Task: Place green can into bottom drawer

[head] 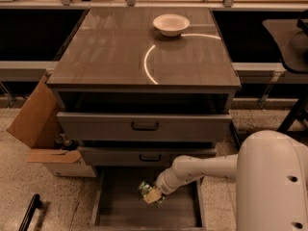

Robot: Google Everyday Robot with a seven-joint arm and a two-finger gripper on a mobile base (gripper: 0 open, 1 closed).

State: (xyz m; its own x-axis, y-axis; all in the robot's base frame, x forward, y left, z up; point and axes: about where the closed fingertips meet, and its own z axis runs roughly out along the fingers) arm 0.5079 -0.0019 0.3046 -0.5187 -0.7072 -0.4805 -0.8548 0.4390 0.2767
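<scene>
The bottom drawer [120, 211] is pulled open at the foot of the grey cabinet, its flat floor showing. My gripper [152, 194] reaches in from the right on a white arm and is shut on the green can [144, 189]. The can is held low over the middle of the drawer floor; I cannot tell whether it touches the floor.
A white bowl [171, 24] sits at the back of the cabinet top [115, 57]. Two upper drawers with black handles [145, 126] are shut above. An open cardboard box [38, 129] stands left of the cabinet. A black rod [29, 211] lies on the floor at lower left.
</scene>
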